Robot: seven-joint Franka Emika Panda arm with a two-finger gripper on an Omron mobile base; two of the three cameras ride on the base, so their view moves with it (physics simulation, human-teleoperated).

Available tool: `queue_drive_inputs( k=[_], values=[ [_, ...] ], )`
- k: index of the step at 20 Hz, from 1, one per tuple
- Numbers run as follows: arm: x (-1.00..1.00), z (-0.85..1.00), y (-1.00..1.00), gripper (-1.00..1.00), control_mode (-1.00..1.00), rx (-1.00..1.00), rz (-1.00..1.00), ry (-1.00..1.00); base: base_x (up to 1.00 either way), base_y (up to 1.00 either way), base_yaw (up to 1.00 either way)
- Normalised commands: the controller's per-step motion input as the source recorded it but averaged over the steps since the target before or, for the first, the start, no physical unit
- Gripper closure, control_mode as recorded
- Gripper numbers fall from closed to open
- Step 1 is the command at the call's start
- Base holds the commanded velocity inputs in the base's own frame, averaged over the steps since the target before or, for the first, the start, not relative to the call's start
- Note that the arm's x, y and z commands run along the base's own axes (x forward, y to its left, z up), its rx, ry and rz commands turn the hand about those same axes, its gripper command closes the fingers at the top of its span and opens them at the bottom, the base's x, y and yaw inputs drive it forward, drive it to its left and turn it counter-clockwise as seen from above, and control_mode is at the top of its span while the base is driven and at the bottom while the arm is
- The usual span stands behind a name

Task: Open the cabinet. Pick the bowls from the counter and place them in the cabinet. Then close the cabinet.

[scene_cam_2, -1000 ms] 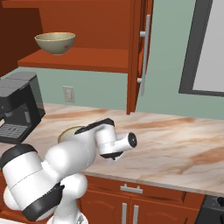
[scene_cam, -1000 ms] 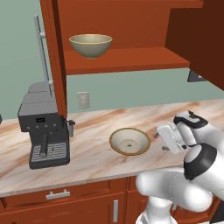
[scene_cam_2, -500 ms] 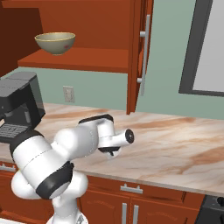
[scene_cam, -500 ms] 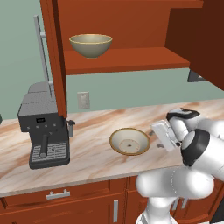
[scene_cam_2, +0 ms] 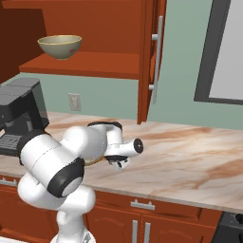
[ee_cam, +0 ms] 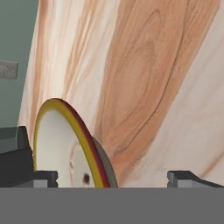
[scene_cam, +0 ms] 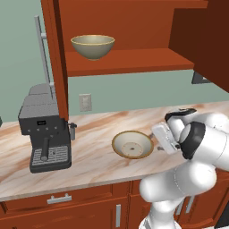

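Where arm bends low: end effector [ee_cam: 111, 177] (agape).

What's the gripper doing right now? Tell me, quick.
Gripper: open, holding nothing; fingers spread wide beside the rim of the shallow bowl on the counter.

The marble counter [scene_cam: 94, 154] is carrying a grey coffee machine [scene_cam: 44, 129] at its left end and the shallow bowl [scene_cam: 132, 144] near its front edge, well apart. Above, the cabinet shelf [scene_cam: 129, 60] is bearing the deep bowl [scene_cam: 92, 46].
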Motion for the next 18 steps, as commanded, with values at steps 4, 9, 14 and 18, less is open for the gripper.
queue_drive_inputs(
  k=[4, 9, 14, 18],
  values=[
    [0.24, -0.18, 0.06, -1.0, -1.0, 0.0, 0.0, 0.0, 0.0, 0.0, 0.0],
    [0.19, -0.17, 0.09, -1.0, -1.0, 0.0, 0.0, 0.0, 0.0, 0.0, 0.0],
    [0.05, -0.19, 0.06, -1.0, -1.0, 0.01, 0.0, 0.0, 0.0, 0.0, 0.0],
    [-0.09, -0.24, 0.02, -1.0, -1.0, 0.07, 0.0, 0.0, 0.0, 0.0, 0.0]
  ],
)
